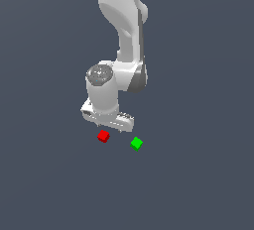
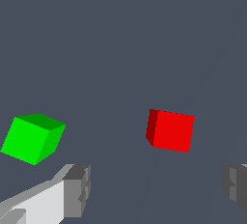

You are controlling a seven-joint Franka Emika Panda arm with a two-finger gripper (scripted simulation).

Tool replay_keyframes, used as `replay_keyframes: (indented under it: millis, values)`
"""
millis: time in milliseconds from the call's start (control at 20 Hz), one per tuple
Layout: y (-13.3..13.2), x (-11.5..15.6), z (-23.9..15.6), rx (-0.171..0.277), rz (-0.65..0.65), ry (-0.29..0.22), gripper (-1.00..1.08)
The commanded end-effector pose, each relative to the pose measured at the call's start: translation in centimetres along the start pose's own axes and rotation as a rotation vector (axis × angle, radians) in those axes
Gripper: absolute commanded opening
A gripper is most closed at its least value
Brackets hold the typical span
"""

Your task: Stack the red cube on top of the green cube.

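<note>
The red cube [image 1: 103, 136] lies on the dark grey floor just below the white gripper [image 1: 106, 125]. The green cube [image 1: 136, 143] lies a little to the exterior view's right of the red one, apart from it. In the wrist view the red cube [image 2: 171, 130] sits ahead of the gap between the two grey fingertips [image 2: 77, 189], and the green cube [image 2: 32, 138] lies off to one side. The gripper [image 2: 157, 191] is open and empty, its fingers wide apart, above the red cube.
The white arm [image 1: 124, 35] rises from the gripper toward the exterior view's top. The floor [image 1: 198, 174] is plain dark grey with nothing else on it.
</note>
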State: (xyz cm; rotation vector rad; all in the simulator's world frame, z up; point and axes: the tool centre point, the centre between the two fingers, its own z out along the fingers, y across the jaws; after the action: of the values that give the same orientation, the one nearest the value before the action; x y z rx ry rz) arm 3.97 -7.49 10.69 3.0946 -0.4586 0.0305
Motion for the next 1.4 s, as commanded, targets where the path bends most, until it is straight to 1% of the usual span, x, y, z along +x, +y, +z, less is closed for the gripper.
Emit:
replay_keyframes:
  millis: [0,200,400,750,1150,1350]
  values:
    - [1.3,0.6,1.4,0.003,0.060,-0.007,1.00]
    - [2.7,1.1,2.9,0.006,0.125,-0.017,1.00]
    - [3.4,1.3,3.7,0.008,0.158,-0.021,1.00]
    - [3.5,1.2,4.3,0.007,0.157,-0.022,1.00]
    - [3.5,1.1,8.0,0.008,0.161,-0.022,1.00]
    - [3.4,1.1,8.8,0.008,0.162,-0.022,1.00]
